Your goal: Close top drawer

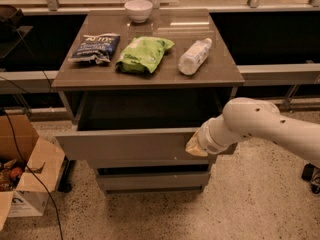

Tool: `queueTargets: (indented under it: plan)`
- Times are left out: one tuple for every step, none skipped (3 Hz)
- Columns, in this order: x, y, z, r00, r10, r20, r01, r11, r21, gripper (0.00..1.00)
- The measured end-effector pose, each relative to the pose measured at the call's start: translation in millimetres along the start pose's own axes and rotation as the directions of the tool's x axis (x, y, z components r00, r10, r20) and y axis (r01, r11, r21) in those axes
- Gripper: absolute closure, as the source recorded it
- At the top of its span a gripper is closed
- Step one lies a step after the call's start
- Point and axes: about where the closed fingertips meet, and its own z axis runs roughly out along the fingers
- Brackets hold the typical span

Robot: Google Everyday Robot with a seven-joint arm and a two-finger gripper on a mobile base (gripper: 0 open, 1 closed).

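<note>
Top drawer (125, 145) is open, pulled well out from under the tabletop (220, 75), with its dark interior showing. Gripper (195, 147) sits at the right part of the front panel, touching it or just at it; whether it is apart or together can't be told. Arm (260, 125) comes in from the right. Risks: the push point is off-centre, so the drawer could skew and jam on its slides. The tip could slip on the plain handle-less face, up over the top edge or down toward the lower drawer (150, 180). A hard shove could jolt the bottle (195, 57) lying on top and roll it off.
</note>
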Motion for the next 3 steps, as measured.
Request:
queueTargets:
  plan:
    - [0.0,0.0,0.0,1.000,0.000,0.000,0.000,1.0000,0.000,0.15]
    - [1.0,-1.9,2.9,1.000,0.014,0.002,-0.014,0.9998,0.013,0.00]
    - [2.1,1.4,1.7,1.000,0.014,0.002,-0.014,0.9998,0.013,0.00]
